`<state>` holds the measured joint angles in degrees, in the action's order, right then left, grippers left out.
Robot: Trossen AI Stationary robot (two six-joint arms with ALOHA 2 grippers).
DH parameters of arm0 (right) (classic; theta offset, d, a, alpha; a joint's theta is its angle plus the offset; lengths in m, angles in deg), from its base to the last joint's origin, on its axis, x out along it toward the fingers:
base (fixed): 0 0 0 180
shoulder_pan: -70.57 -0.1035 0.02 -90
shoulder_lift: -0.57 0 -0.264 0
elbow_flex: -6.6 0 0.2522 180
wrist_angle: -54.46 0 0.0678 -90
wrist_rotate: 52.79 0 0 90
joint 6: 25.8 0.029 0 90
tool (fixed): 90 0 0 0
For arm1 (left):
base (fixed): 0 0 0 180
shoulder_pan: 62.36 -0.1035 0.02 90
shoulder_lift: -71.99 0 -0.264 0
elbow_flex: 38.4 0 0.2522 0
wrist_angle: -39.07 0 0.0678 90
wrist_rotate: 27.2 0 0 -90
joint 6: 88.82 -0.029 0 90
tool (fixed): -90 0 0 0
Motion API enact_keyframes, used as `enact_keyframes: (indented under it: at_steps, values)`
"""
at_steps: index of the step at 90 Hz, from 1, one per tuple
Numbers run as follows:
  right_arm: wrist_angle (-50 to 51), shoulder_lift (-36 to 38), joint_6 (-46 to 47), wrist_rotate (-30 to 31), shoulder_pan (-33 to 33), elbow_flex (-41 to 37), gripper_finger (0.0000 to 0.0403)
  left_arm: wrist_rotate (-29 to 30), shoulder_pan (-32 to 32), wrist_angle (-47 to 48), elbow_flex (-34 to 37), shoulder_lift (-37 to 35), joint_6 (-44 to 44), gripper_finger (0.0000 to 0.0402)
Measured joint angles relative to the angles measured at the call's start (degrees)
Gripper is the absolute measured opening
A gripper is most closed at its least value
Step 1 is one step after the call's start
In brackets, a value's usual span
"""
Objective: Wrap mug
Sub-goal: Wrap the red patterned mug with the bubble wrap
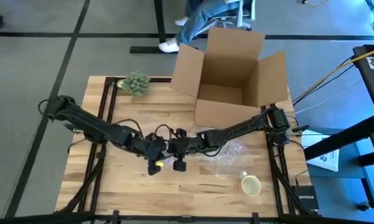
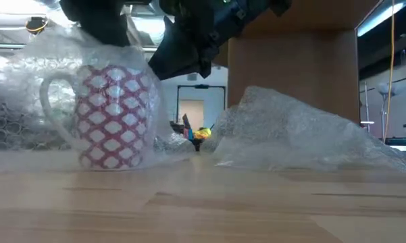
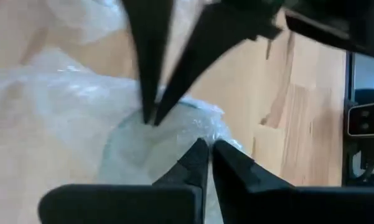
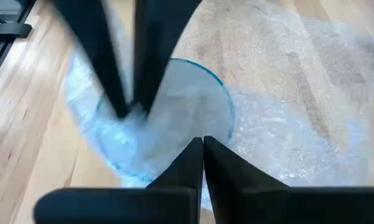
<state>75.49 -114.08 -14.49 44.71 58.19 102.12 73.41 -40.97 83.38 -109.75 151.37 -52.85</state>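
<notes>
Mug (image 2: 115,115), white with a red lattice pattern, stands upright on the desk (image 1: 193,186) near its middle, handle out to one side, with bubble wrap (image 2: 304,131) draped over and around it. More of the wrap lies crumpled on the wood toward the right arm's side.

Both arms reach in from either side and meet right above the mug. Left tool (image 3: 206,152) has its fingers pressed together, pinching the wrap at the mug's rim. Right tool (image 4: 202,146) is likewise closed tight, tips nipping the wrap over the mug's open mouth. The two tools sit just beside each other, nearly tip to tip.

Behind them an open cardboard box (image 1: 230,78) stands at the desk's far edge, a small green plant (image 1: 135,82) is at the far left corner, and a second mug stands near the front right. A person's legs (image 1: 196,22) show on the floor beyond the desk.
</notes>
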Motion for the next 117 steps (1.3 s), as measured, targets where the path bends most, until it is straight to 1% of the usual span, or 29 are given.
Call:
enact_keyframes:
  at_steps: [11, 20, 28, 36, 48, 53, 66, 73, 86, 94, 106, 117]
  values:
    - [0.0, 0.0, 0.0, 0.0, 0.0, 0.0, 0.0001, 0.5, 0.6, 4.2, 0.0, -1.7, 2.3, 0.0001]
    - [0.0, 0.0, 0.0, 0.0, 0.0, 0.0, 0.0001, 2.6, 1.7, 3.2, 0.3, -1.7, 2.3, 0.0001]
    - [-0.2, 0.0, -0.2, -0.1, 0.0, 0.0, 0.0001, 4.3, 1.8, 1.8, 1.7, -0.1, 1.6, 0.0001]
    - [-0.2, 0.0, -0.3, -0.1, 0.0, 0.0, 0.0001, 4.5, 1.3, -0.2, 3.3, 2.4, 1.9, 0.0001]
    - [0.1, 0.3, -0.5, 0.0, 0.0, 0.0, 0.0001, 4.8, 1.3, -1.5, 3.5, 5.6, 2.0, 0.0001]
    - [1.0, 0.7, -1.1, -0.1, 0.0, 0.4, 0.0001, 4.8, 1.1, -1.7, 3.5, 6.2, 2.0, 0.0001]
    - [-0.1, 0.9, -1.3, -2.7, -0.4, 2.8, 0.0001, 5.2, 1.1, -1.8, 3.5, 6.4, 2.2, 0.0001]
    - [-3.9, -0.8, -1.2, -2.9, -0.7, 3.1, 0.0001, 5.5, 1.1, -1.7, 3.5, 6.3, 2.1, 0.0001]
    - [-3.9, -4.2, 0.8, -2.4, -0.8, 3.0, 0.0001, 5.5, 1.1, -1.8, 3.6, 6.3, 2.2, 0.0001]
    - [-3.6, -5.1, 0.9, -2.1, -0.8, 3.2, 0.0001, 5.5, 1.1, -2.0, 3.6, 6.3, 2.2, 0.0001]
    - [-3.6, -5.7, 0.9, -1.9, -0.8, 3.3, 0.0001, 4.1, 1.1, -0.1, 2.4, 6.0, 2.1, 0.0001]
    - [-4.0, -5.8, 0.9, -2.0, -0.8, 3.3, 0.0001, 3.3, 1.3, 4.9, -0.3, 4.3, 2.0, 0.0001]
